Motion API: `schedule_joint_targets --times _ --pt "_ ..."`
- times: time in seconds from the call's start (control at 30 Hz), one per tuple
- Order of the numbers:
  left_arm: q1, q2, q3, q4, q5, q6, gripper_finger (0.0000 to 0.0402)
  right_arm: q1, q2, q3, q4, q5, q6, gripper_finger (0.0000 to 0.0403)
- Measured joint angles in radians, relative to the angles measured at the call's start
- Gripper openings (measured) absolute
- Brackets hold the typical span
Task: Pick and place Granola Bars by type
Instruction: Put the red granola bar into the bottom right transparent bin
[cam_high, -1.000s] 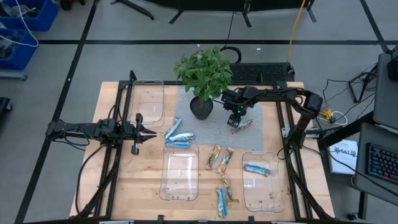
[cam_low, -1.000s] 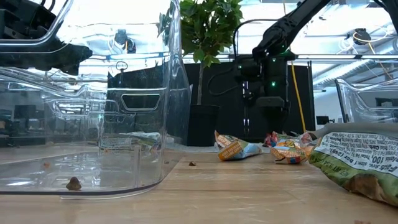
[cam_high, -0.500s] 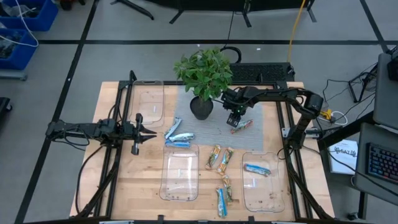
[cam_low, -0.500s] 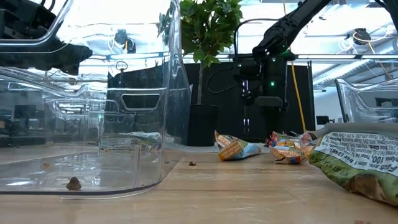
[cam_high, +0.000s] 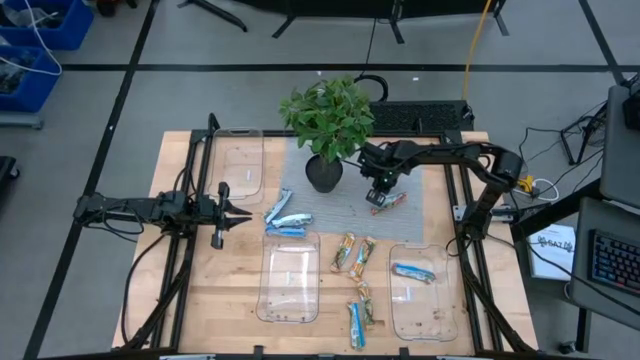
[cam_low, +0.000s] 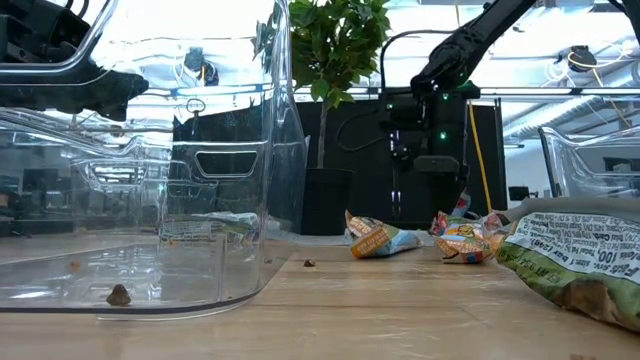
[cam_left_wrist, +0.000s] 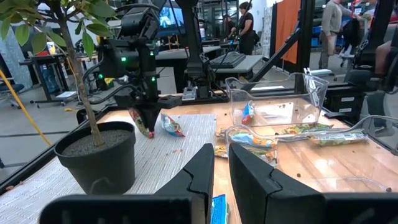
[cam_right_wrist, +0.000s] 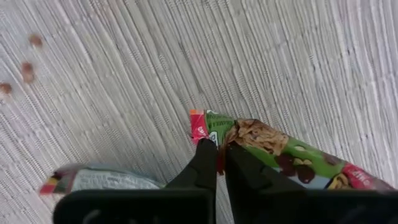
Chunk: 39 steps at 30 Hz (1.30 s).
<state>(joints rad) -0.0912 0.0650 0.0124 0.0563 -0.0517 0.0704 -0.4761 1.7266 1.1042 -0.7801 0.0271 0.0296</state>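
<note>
While I watched the feeds, the right gripper (cam_right_wrist: 217, 163) had its fingers pinched on the end of a red-green granola bar (cam_right_wrist: 280, 155) lying on the grey woven mat (cam_high: 345, 205) beside the potted plant (cam_high: 328, 125). Left gripper (cam_high: 238, 214) hung over the bench (cam_high: 200, 290), fingers slightly apart, empty.

Plant (cam_high: 327, 120), trays (cam_high: 289, 282), mat (cam_high: 350, 205).

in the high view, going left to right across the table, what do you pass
left gripper → blue-white bars → plant → right gripper, shut on a red bar → tray holding one blue bar
</note>
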Motion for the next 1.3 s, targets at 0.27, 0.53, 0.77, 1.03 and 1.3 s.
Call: schedule_joint_targets --times 0.27,0.53,0.77,1.03,1.3 --pt "0.0 0.0 0.0 0.0 0.0 0.0 0.0058 0.02 -0.12 -0.001 -0.072 0.005 0.02 0.0001" --pt "0.0 0.0 0.0 0.0 0.0 0.0 0.0058 0.048 -0.256 0.0 -0.144 0.005 0.064 0.0" --pt "0.0 0.0 0.0 0.0 0.0 0.0 0.0058 0.053 -0.369 0.0 -0.265 0.088 0.103 0.0" --pt "0.0 0.0 0.0 0.0 0.0 0.0 0.0058 0.073 -0.457 -0.04 -0.287 0.105 0.127 0.0" --pt "0.0 0.0 0.0 0.0 0.0 0.0 0.0058 0.072 -0.594 -0.216 -0.087 0.102 0.127 0.0"
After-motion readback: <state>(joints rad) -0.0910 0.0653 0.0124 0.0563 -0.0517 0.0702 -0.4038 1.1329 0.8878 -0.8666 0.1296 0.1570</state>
